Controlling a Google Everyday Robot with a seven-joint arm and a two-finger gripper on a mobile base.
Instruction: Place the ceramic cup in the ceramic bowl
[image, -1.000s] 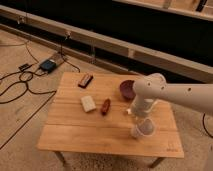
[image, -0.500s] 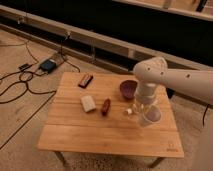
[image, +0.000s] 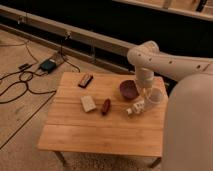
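The dark maroon ceramic bowl (image: 128, 89) stands on the wooden table (image: 100, 132), at its back right. My gripper (image: 149, 91) hangs from the white arm just right of the bowl. It is shut on the white ceramic cup (image: 154, 96) and holds it above the table, beside the bowl's right rim. The cup is outside the bowl. A small white tube-like item (image: 136, 107) lies on the table just below the cup.
A reddish-brown sausage-shaped item (image: 106, 106), a pale block (image: 88, 103) and a small dark flat item (image: 86, 80) lie on the table's left half. Cables and a dark box (image: 48, 65) lie on the floor at left. My arm's bulk fills the right edge.
The gripper has carried the cup from the table's front right up and back, to just beside the bowl's right rim. The other items have not moved.
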